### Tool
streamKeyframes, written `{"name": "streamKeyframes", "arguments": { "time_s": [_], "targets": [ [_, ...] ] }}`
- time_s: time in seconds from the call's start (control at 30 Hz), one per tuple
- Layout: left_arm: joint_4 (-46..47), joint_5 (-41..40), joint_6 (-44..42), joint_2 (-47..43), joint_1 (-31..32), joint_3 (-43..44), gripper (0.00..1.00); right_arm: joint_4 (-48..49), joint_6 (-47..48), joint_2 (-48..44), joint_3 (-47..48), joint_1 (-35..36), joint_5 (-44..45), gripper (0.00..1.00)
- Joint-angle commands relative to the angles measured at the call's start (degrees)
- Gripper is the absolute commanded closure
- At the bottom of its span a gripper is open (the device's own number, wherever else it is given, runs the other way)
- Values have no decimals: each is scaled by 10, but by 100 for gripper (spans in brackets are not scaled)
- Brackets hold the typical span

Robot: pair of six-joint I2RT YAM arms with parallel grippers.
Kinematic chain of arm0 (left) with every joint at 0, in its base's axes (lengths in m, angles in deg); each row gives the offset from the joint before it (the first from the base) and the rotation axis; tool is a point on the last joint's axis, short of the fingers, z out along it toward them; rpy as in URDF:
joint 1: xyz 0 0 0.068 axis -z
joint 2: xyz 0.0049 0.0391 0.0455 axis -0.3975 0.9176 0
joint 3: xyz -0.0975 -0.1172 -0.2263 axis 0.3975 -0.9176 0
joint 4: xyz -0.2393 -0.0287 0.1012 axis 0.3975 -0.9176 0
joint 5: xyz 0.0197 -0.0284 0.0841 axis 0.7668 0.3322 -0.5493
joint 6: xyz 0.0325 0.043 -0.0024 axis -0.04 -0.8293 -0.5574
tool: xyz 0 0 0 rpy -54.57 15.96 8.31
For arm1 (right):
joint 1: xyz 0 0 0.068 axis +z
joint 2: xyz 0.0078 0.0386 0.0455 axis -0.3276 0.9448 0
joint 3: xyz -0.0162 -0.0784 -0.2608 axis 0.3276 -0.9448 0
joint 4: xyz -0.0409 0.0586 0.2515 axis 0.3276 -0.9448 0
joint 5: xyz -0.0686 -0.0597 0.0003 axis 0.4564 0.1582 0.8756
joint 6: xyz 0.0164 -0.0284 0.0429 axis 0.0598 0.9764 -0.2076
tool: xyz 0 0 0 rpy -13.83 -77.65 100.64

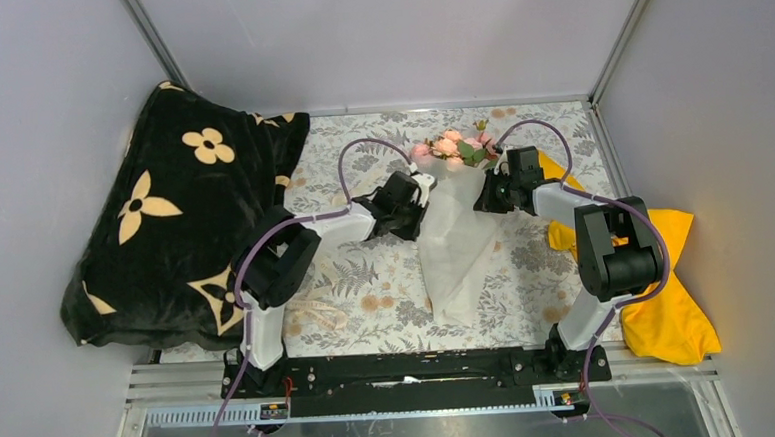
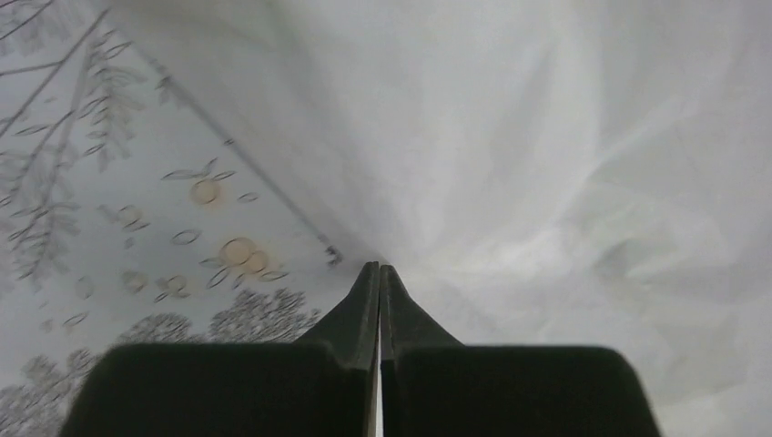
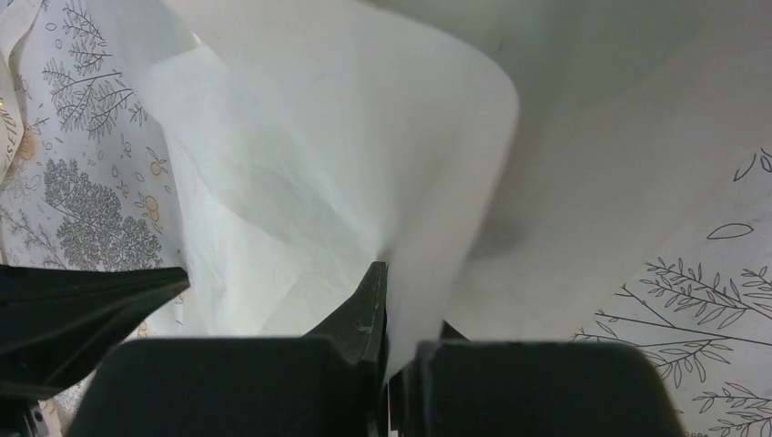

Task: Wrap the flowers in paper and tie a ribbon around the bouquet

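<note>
Overhead and wrist views. The paper (image 1: 454,243) lies as a loose white cone on the grey floral tablecloth (image 1: 367,280). Its narrow end points to the near edge and its wide mouth opens toward the far edge. The flowers (image 1: 454,147) show their pink heads and green leaves out of that mouth, close to the middle of the far edge.

We see the left gripper (image 1: 420,189) at the cone's left side and the right gripper (image 1: 489,189) at its right side, both just below the blooms.

In the left wrist view the two fingers (image 2: 362,305) are pressed together. Their tips meet where the paper comes down to the cloth, and we cannot tell whether a fold is caught between them.

In the right wrist view the fingers (image 3: 366,314) are closed on the paper. A curled sheet runs down between them and hides most of the right-hand finger's tip.

The ribbon (image 1: 315,313) lies in a loose loop near the near edge, just beside the left arm's base and well apart from the cone.

A black blanket (image 1: 169,225) with beige flower prints overlaps the left edge. A yellow cloth (image 1: 669,309) lies along the right edge, partly under the right arm.
</note>
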Motion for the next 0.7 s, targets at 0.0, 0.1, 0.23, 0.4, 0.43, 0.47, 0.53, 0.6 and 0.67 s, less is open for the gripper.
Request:
{"name": "streamKeyframes", "arguments": {
  "time_s": [0.0, 0.1, 0.23, 0.4, 0.43, 0.47, 0.53, 0.6, 0.67],
  "targets": [
    [-15, -31, 10, -8, -25, -29, 100, -2, 12, 1, 13, -3, -5, 100],
    [-20, -34, 6, -31, -26, -38, 100, -2, 11, 0, 14, -3, -6, 100],
    [-19, -59, -25, -88, 19, -23, 96, -2, 10, -2, 16, -2, -3, 95],
    [6, -79, -106, -95, 121, 4, 75, -21, 5, -9, 14, -3, 5, 81],
    [1, -76, -122, -77, 136, 17, 71, -21, 4, -10, 14, -3, 6, 79],
    [-1, -70, -131, -55, 147, 27, 68, -23, 2, -11, 14, -3, 7, 77],
    [-12, -60, -172, 26, 185, 59, 63, -34, -3, -17, 14, -3, 17, 68],
    [-12, -69, -207, 52, 208, 62, 62, -46, -7, -25, 13, -3, 28, 61],
    [-5, -87, -238, 64, 225, 51, 61, -73, -11, -32, 16, -3, 52, 49]
  ]
}}
